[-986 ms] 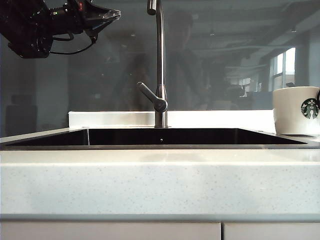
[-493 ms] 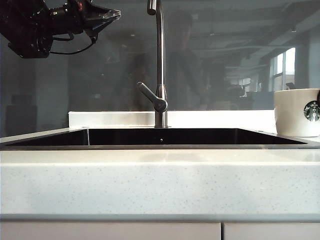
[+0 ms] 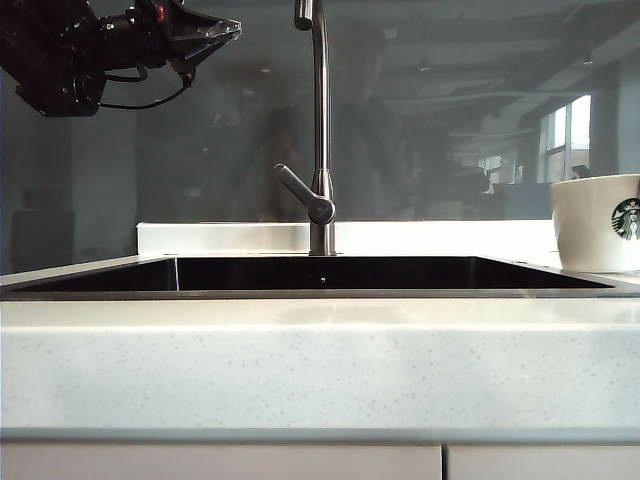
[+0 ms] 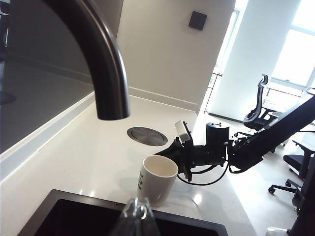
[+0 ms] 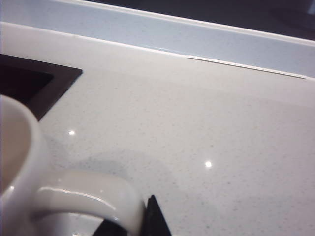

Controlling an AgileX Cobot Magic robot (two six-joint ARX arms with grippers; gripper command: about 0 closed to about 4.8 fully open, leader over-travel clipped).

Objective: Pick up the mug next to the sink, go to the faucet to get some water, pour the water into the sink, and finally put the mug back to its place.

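The white mug with its green logo stands at counter level by the right end of the sink. My right gripper is opening on the mug's handle, one dark finger inside the loop and one outside. The left wrist view shows the mug upright beside the sink's corner, with the right gripper behind it. My left gripper hangs shut and empty, high up left of the faucet. Its clear tips are over the basin, left of the spout. No water shows.
The faucet's lever points left and forward. A low white ledge and a dark glass wall run behind the sink. A round metal cover is set in the counter beyond the mug. Office chairs stand far off.
In the exterior view the mug has slid a little to the right, toward the frame's edge. The left arm has stayed still.
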